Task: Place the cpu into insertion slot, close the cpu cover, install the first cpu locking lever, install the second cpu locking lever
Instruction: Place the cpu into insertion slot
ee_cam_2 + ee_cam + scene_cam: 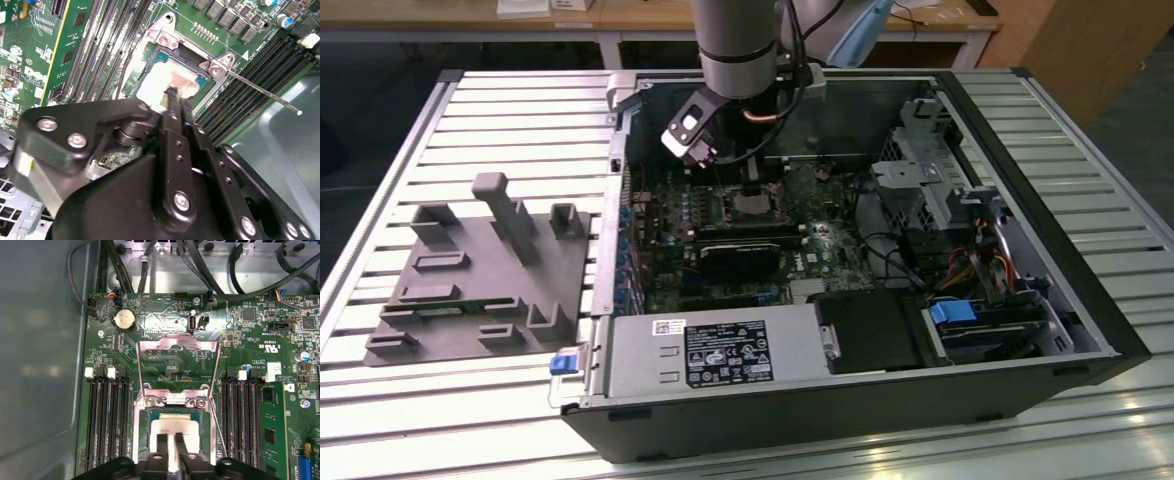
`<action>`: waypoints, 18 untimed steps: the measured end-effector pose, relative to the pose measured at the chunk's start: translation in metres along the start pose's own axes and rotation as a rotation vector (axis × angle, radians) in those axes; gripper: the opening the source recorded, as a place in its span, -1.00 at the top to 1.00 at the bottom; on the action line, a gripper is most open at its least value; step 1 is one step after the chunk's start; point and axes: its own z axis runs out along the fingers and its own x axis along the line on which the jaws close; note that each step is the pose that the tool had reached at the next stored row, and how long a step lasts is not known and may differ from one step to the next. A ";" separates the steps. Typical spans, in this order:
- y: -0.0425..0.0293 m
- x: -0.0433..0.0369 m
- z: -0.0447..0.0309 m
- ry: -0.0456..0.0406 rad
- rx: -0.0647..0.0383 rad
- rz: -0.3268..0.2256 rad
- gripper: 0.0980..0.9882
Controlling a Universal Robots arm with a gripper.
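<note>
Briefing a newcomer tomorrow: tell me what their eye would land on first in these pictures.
In the exterior view, the arm reaching down from above into the open computer case grabs attention first. In the first wrist view, the pale cpu shines within the insertion slot, with the pincer right over it. The cpu cover is swung open off the slot.

Pale silvery metal top on the chip (175, 430), smooth and bright, thin shiny metal cover frame (160, 342), matt black pincer (174, 442), glossy green circuit board (300, 430), dull grey sheet-metal case wall (40, 365), ribbed satin metal counter (494, 120), matt grey plastic fixture (480, 270)
</note>
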 end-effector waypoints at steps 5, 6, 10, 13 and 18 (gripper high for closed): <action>0.0000 0.0000 0.0000 -0.0001 0.000 0.000 0.98; 0.0001 0.0000 0.0000 -0.0002 0.001 0.000 0.98; 0.0055 0.0000 0.0008 -0.0003 0.045 0.002 0.98; 0.0102 0.0000 0.0015 -0.0007 0.083 0.004 0.98; 0.0138 0.0000 0.0020 -0.0013 0.114 0.005 0.98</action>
